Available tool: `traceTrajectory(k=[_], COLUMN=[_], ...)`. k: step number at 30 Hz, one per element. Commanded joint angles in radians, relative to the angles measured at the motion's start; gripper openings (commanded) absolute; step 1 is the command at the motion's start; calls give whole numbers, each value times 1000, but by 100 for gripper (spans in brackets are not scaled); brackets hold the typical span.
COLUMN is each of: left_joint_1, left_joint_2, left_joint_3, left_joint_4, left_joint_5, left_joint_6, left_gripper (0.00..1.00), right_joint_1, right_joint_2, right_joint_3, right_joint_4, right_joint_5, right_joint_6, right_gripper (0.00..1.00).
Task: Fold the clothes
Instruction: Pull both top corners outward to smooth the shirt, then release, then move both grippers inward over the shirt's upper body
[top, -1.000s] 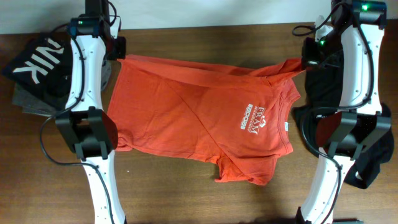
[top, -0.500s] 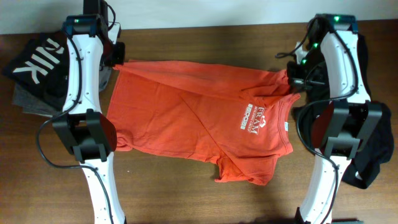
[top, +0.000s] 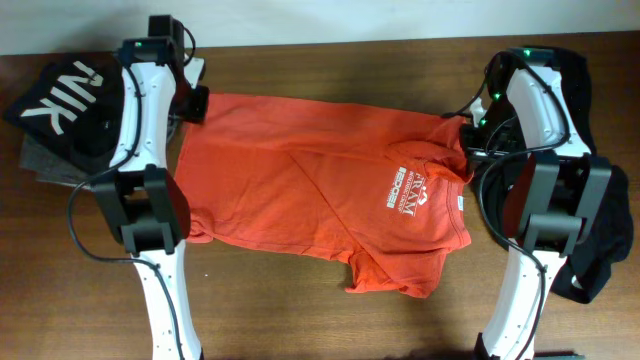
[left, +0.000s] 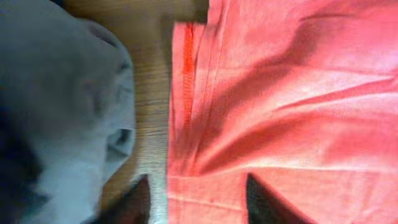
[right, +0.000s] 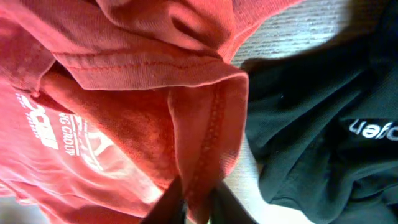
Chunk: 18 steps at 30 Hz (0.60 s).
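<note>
Red-orange T-shirt (top: 320, 190) lies spread on the wooden desk (top: 300, 320), with the left claw (top: 197, 103) at its top-left corner and the right claw (top: 468, 132) at its top-right edge near the black garment (top: 603, 275). Left wrist view: the claw is released, its fingers parted over the hem beside a grey garment (left: 62, 93). Right wrist view: the claw is opening to release a fold of shirt hem, the black garment alongside.

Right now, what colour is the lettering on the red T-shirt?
The lettering on the T-shirt is white, clearest in the overhead view.
</note>
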<state>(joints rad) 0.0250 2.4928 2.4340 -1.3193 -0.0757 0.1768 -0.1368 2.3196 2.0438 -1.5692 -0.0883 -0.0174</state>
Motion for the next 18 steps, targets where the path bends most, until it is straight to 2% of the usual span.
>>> traceTrajectory(k=[1, 5, 10, 14, 18], left_joint_1=[4, 4, 4, 3, 3], left_joint_2=[16, 8, -23, -78, -127], left_joint_3=[2, 77, 273, 504, 635], left_joint_4=[0, -38, -135, -253, -323], left_joint_5=[8, 15, 71, 85, 129], left_joint_6=[12, 3, 3, 0, -8], left_gripper=[61, 68, 83, 94, 95], right_joint_1=[-8, -13, -14, -13, -13], right_joint_2=[-23, -29, -58, -193, -332], right_joint_3=[5, 82, 293, 397, 401], right_joint_4=[0, -39, -130, -130, -130], right_joint_5=[17, 11, -13, -105, -126], right_joint_6=[7, 7, 6, 6, 7], right_gripper=[20, 22, 25, 47, 50])
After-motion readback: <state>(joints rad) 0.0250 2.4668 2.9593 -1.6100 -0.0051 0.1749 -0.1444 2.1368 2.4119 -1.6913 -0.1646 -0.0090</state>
